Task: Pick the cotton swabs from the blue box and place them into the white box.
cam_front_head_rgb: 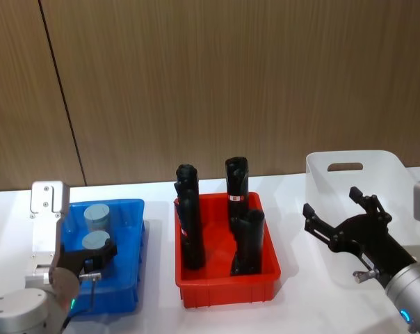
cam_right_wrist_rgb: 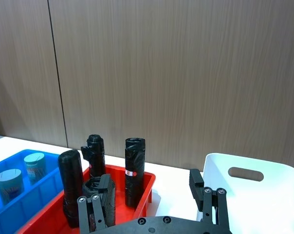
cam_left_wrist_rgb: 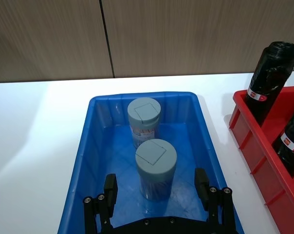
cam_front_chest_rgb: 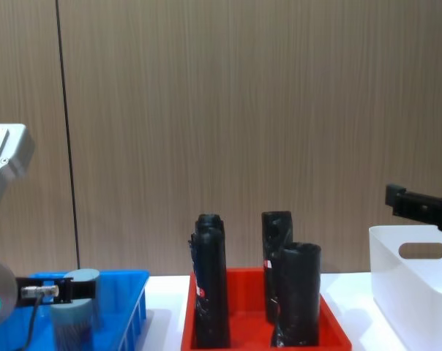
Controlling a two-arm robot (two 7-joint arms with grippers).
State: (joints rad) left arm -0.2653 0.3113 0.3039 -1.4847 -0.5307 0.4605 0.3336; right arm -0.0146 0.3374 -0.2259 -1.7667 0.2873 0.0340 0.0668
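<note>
Nearest the robot on its left, the left gripper (cam_left_wrist_rgb: 156, 187) hangs low inside the near end of the blue box (cam_left_wrist_rgb: 88, 161), a bright blue open-top plastic bin on the white table (cam_front_head_rgb: 158, 278). Its black fingers (cam_left_wrist_rgb: 110, 187) are spread wide and hold nothing. They stand one on each side of the near tub (cam_left_wrist_rgb: 156, 168), a small clear plastic cylinder of cotton swabs with a pale blue-grey round lid, with a gap showing between each finger and the tub's side. On the robot's right, the right gripper (cam_front_head_rgb: 338, 209) hangs at the near left side of the white box (cam_front_head_rgb: 387, 167), a plain white plastic bin with rounded corners and an oval handle cut-out. Its fingers are also spread wide and empty, and in the chest view one fingertip shows above the bin's rim.

Just behind the near tub, the far tub (cam_left_wrist_rgb: 144, 119) of the same kind stands upright in the blue box, its paper label visible through the side; the two are close together in a line running away from the robot. Between the two bins sits a red tray (cam_front_head_rgb: 224, 289), a bright red open plastic tray holding four tall black tubes (cam_front_head_rgb: 191, 229) that stand upright or slightly tilted, some with a small red-and-white label. The tray stands apart from both bins. A brown wood-panelled wall (cam_front_head_rgb: 231, 83) closes the scene behind the table.
</note>
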